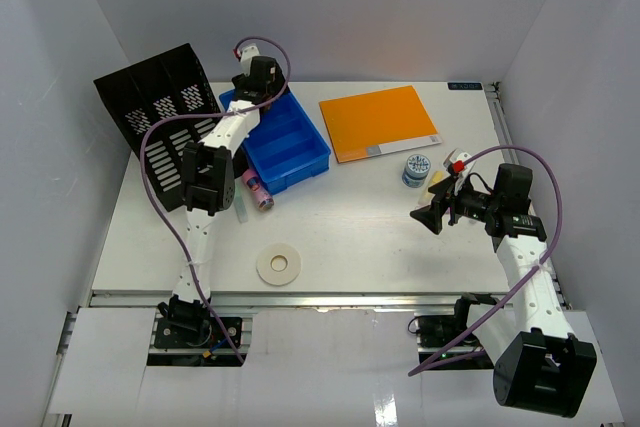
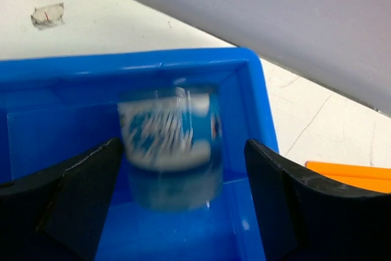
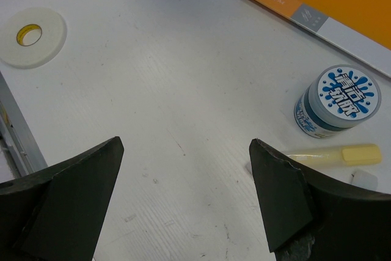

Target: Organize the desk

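Two pincers, both gaping. First the left pincer (image 2: 182,151): spread wide above a corner compartment of a blue tray (image 2: 255,84), gripping nothing. Between its fingers (image 2: 79,200), a small blue-and-white tub (image 2: 168,132), blurred, within the tray's walls. Clear gap to the right-hand finger. Near or touching the left-hand one, cannot tell which. Past the tray's far rim, bare white of the desk (image 2: 122,22), a small scrap of tape (image 2: 47,14) on it, then a grey wall (image 2: 275,4). Off to this pincer's right, a corner of an orange folder (image 2: 354,175). From above, to its left, a black slotted rack (image 1: 160,117) at the desk's far left corner. Back toward the bases, just beside the tray, a pink-and-purple item (image 1: 258,190).

Then the right pincer (image 3: 184,145): likewise wide open and empty, hovering over bare desk. Just beside its right finger, a pale yellow stick (image 3: 342,154) lying flat. Ahead and right, past the stick, a second round tub (image 3: 338,99), upright, blue splash on its lid. Beyond that, the orange folder again. Ahead and far left, a white roll of tape (image 3: 32,36), flat, near the metal rail (image 3: 15,132). Under both pincers and every item, the desk.
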Controlling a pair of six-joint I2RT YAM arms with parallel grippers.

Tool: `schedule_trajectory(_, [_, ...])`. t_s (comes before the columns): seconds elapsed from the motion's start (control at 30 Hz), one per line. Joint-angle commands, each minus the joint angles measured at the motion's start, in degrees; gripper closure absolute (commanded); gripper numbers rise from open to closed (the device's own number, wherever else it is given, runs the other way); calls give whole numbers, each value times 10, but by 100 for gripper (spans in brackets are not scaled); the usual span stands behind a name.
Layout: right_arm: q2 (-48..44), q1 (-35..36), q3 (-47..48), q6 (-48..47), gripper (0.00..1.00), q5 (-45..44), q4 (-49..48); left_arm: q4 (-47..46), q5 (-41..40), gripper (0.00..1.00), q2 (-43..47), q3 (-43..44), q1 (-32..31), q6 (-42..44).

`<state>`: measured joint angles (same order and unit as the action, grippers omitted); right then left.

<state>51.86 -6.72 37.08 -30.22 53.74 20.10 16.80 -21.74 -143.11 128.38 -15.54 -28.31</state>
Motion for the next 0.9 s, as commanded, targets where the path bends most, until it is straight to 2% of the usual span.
schedule_trajectory(0.0, [-4,3,6,-3,10,4,3,13,24,2,62,29,2,-4])
schedule_trajectory(0.27, [-5,3,6,-8,10,1,6,41,81,2,138,8,2,-21])
schedule_trajectory(0.33, [-6,2,6,-10,10,1,6,53,109,7,187,-18,2,-34])
schedule_trajectory(0.47, [-6,2,6,-11,10,3,8,51,188,14,306,-174,2,-63])
schedule_trajectory(0.63, [-9,4,5,-13,10,3,10,4,259,23,531,-451,2,-91])
schedule_trajectory(0.77, [-4,3,4,-2,10,-13,0,2,331,23,699,-636,2,-78])
schedule_trajectory(0.87, [10,5,-4,50,10,-77,-46,19,380,19,806,-715,2,-20])
